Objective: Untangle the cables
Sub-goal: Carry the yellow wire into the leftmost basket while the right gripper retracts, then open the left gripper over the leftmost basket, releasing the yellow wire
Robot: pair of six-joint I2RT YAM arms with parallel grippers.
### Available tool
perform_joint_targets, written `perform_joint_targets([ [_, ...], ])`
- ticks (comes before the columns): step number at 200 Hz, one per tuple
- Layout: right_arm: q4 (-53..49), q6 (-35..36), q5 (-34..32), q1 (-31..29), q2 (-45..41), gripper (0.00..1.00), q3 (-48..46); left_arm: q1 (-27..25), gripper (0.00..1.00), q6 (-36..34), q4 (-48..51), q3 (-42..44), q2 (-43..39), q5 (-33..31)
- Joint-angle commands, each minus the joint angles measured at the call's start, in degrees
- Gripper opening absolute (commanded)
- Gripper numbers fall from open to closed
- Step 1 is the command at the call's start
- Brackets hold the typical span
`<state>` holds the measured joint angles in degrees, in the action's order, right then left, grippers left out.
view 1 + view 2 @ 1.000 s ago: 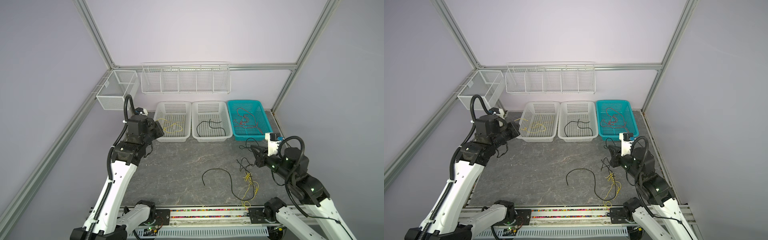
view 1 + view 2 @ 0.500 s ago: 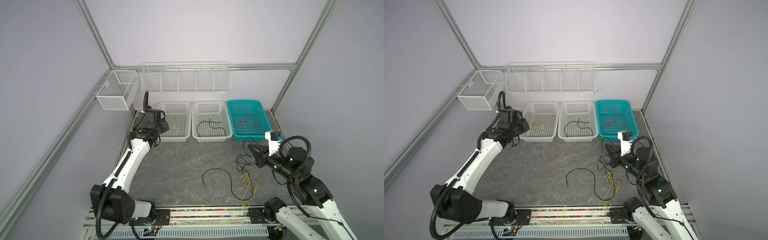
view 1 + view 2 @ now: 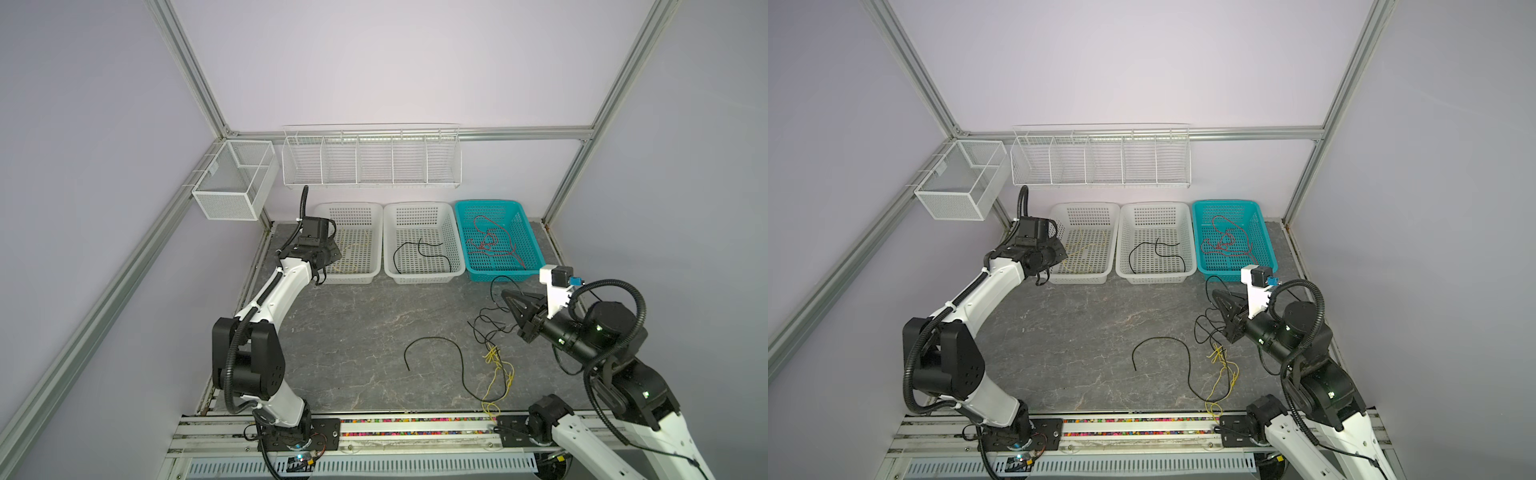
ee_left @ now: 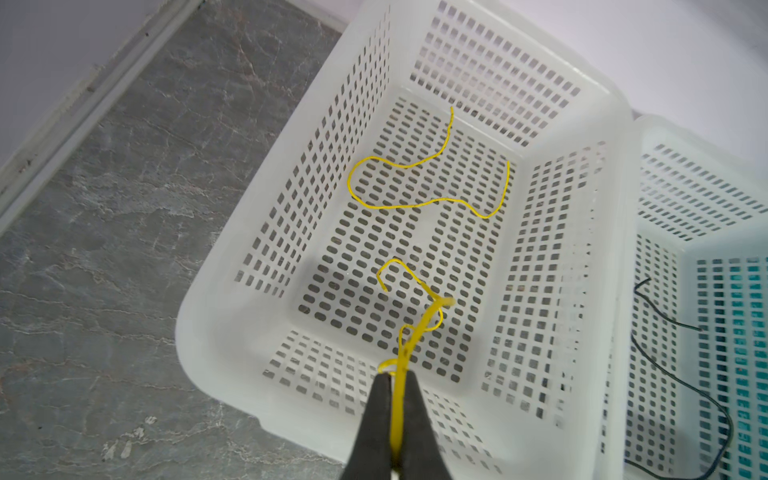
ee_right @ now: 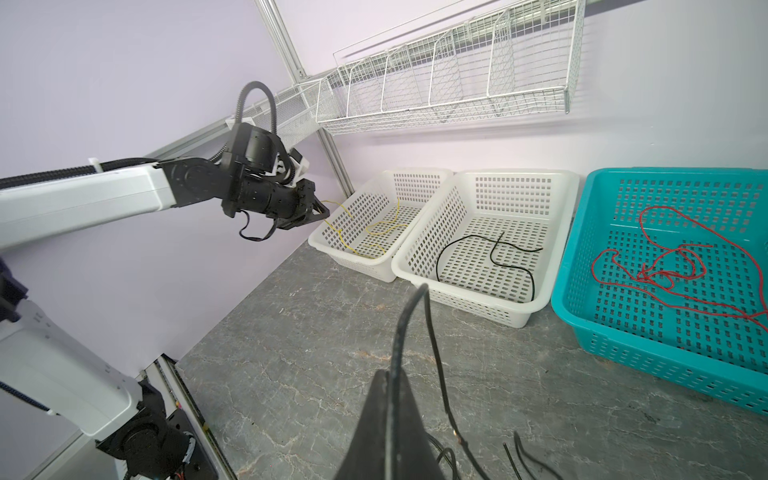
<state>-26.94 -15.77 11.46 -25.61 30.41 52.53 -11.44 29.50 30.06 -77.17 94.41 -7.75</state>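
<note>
Nearest the front rail (image 3: 395, 422), a knot of yellow and black cables (image 3: 493, 356) lies on the grey surface (image 3: 353, 324), with a loose black cable (image 3: 434, 338) arcing free beside it. Just behind, the right jaws are pressed together on a black strand (image 5: 400, 328), holding it up off the knot, likely to draw it clear. Further back, the left jaws pinch a yellow cable (image 4: 399, 399) over the left white basket (image 4: 191, 316), where another yellow one (image 4: 405, 166) lies, so it looks like sorting by colour. Beyond sit the middle white basket (image 3: 422, 276), holding a black cable (image 3: 432, 254), and the teal basket (image 3: 498, 274), holding red ones (image 3: 486, 245). No brand, label or writing can be read anywhere.
</note>
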Motion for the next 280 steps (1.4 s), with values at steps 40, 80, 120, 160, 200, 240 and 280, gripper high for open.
perform_joint_targets([
  [40, 0.13, 1.19, 2.5, -0.21, 0.06, 0.06, 1.65, 0.9, 0.19, -0.12, 2.66, -4.97, 4.05, 3.48],
  [80, -1.82, 1.45, 0.52, -0.27, 1.18, 0.06, 3.39, 0.9, 0.53, -0.19, 4.61, -6.29, 2.67, 5.49],
  [120, -4.47, 1.49, -3.86, -0.28, 4.68, 0.06, 6.63, 0.9, 0.68, 0.45, 5.41, -4.97, -3.27, 7.24],
  [160, -4.85, 1.4, -6.29, -0.3, 9.44, 0.06, 12.07, 0.81, 0.75, 2.33, 5.62, -1.08, -11.49, 10.85],
  [200, -3.38, 1.59, 0.06, -0.4, 16.42, 0.06, 20.69, 0.76, 0.84, 3.48, 4.46, 7.88, -21.59, 14.19],
  [240, 6.89, -4.59, 9.74, -0.94, 20.85, 0.06, 22.93, 0.63, 0.85, 1.18, 7.06, 15.54, -30.58, 13.07],
  [280, 16.19, -7.36, 14.72, -0.98, 26.69, 0.06, 26.06, 0.19, 0.94, -0.27, 5.61, 24.45, -38.77, 8.53],
])
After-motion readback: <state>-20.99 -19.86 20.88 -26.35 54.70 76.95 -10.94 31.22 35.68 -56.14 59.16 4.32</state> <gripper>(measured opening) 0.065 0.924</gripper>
